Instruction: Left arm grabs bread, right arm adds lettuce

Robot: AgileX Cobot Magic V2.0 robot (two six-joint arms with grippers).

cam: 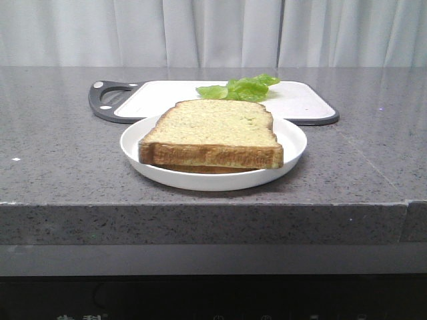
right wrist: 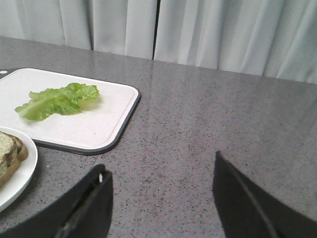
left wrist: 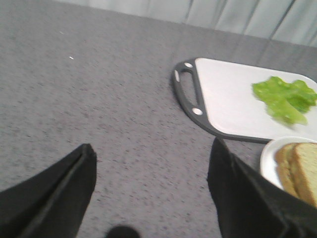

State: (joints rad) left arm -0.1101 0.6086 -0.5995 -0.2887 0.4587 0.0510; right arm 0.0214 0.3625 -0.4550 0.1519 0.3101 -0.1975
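Observation:
A thick slice of bread (cam: pixel 213 132) lies on a second slice in a white plate (cam: pixel 133 155) at the table's middle front. The bread also shows in the left wrist view (left wrist: pixel 303 169) and the right wrist view (right wrist: pixel 7 148). The lettuce (cam: pixel 241 88) lies on a white cutting board (cam: pixel 167 97) behind the plate; it shows too in the left wrist view (left wrist: pixel 286 99) and the right wrist view (right wrist: pixel 57 100). My left gripper (left wrist: pixel 153 148) is open and empty over bare table left of the plate. My right gripper (right wrist: pixel 161 166) is open and empty right of the board. Neither arm shows in the front view.
The cutting board has a dark rim and a black handle (cam: pixel 107 99) on its left end. The grey speckled counter (cam: pixel 60 167) drops off at its front edge. Pale curtains (cam: pixel 213 30) hang behind the table.

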